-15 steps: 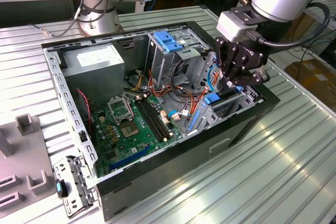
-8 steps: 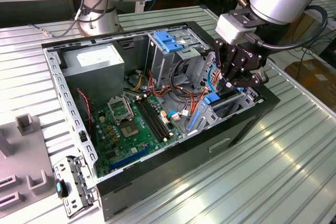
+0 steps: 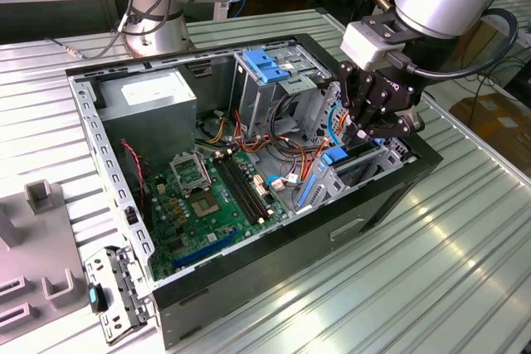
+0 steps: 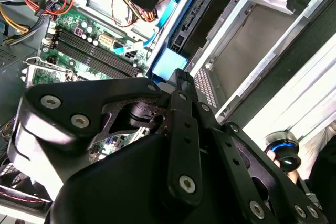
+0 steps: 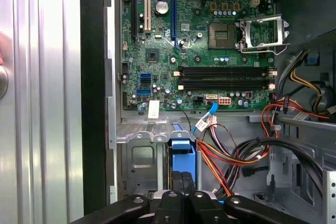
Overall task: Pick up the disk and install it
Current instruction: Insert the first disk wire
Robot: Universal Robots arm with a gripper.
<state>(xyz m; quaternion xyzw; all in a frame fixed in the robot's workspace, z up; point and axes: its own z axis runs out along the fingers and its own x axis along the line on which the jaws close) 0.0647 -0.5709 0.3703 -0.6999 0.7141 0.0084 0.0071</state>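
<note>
The disk [image 3: 333, 156] stands on edge in the drive bay at the front corner of the open computer case [image 3: 274, 242], on the exterior view's right. Its bright blue handle [image 5: 182, 153] faces up, and its dark edge [image 4: 184, 24] runs down into the grey metal bay. My gripper [image 3: 358, 138] hangs straight over the bay. In both wrist views the two black fingers [image 5: 177, 182] lie pressed together, their tips right at the blue handle [image 4: 169, 62]. Nothing shows between them, so my gripper [image 5: 182, 177] is shut, and it [image 4: 181, 80] meets the handle end-on.
The green motherboard [image 3: 207, 196] fills the case floor. Red, orange and black cables [image 5: 236, 156] run close beside the bay. A tall grey drive cage with a blue bracket [image 3: 264, 64] stands behind, and a power supply [image 3: 153, 93] at the back. Grey fixtures [image 3: 50, 288] sit on the ribbed table.
</note>
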